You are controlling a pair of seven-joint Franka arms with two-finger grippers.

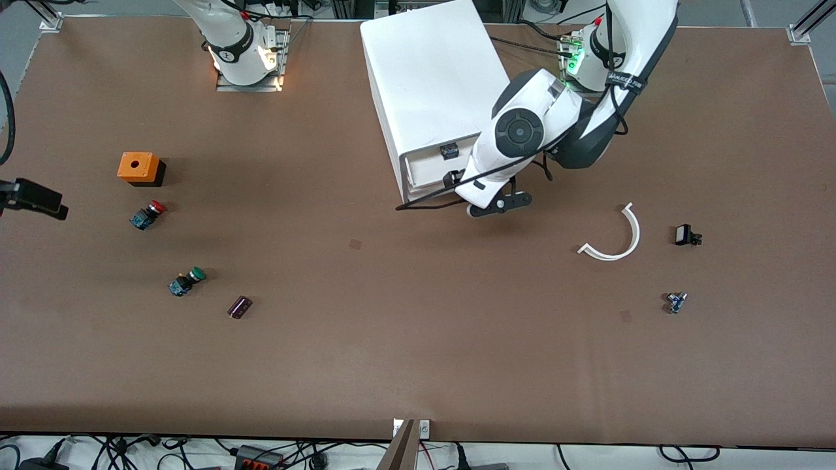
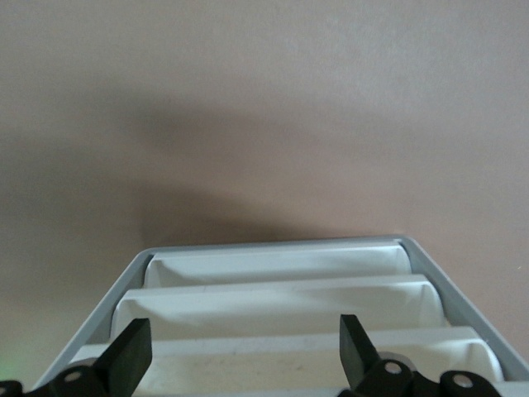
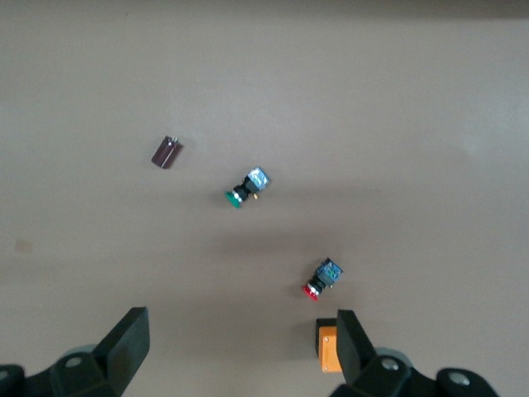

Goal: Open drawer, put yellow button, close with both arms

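The white cabinet (image 1: 431, 78) stands toward the arms' side of the table, with the drawer (image 1: 434, 166) at the top of its front. My left gripper (image 1: 450, 164) sits at that top drawer's front. In the left wrist view it (image 2: 244, 356) is open, its fingers (image 2: 132, 351) spread above the drawer's (image 2: 281, 347) front, with nothing between them. My right gripper (image 3: 241, 351) hangs open and empty over the table at the right arm's end, beside the orange box. A dark part of it (image 1: 32, 198) shows at the front view's edge. The yellow button is the orange box.
An orange box (image 1: 138, 168) (image 3: 328, 349), a red-capped button (image 1: 147, 214) (image 3: 322, 277), a green-capped button (image 1: 187, 281) (image 3: 246, 187) and a purple cylinder (image 1: 240, 307) lie at the right arm's end. A white curved strip (image 1: 617, 238) and two small parts (image 1: 686, 235) (image 1: 676, 301) lie at the left arm's end.
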